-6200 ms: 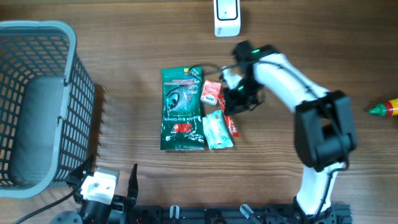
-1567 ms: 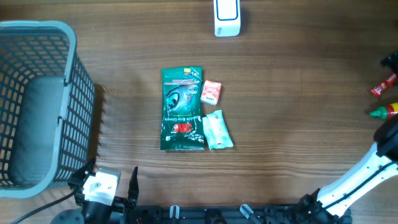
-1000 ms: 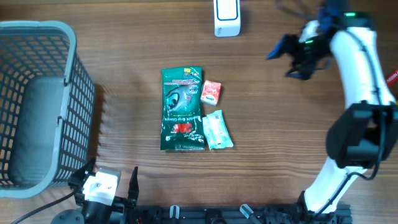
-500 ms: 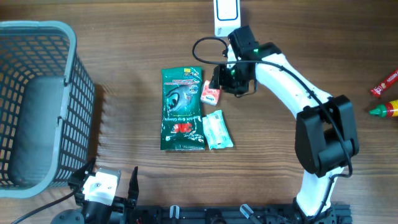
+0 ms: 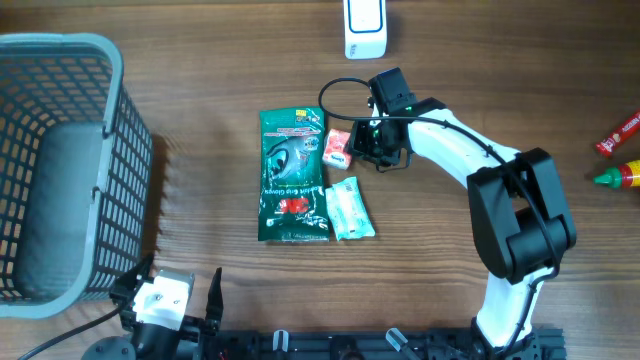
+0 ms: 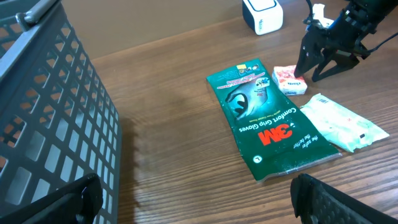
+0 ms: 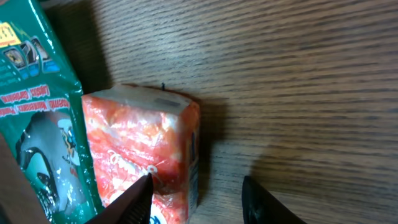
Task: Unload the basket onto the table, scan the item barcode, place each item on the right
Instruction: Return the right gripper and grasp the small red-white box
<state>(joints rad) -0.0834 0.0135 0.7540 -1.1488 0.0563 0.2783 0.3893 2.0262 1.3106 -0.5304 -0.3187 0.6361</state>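
Right wrist view: my right gripper (image 7: 196, 194), half-open, straddles the edge of the one orange packet (image 7: 140, 140); my left gripper (image 6: 196, 190) gapes wide, empty. One green pack (image 5: 291, 175), one white sachet (image 5: 349, 208).

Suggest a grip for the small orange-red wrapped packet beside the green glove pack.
Probably from above, with the fingers across the far and near edges of the small orange-red wrapped packet. It lies flat, its left edge tight beside the flat green glove pack, which leaves no finger room there. The far and right edges face bare wood; the near edge has the white sachet close by.
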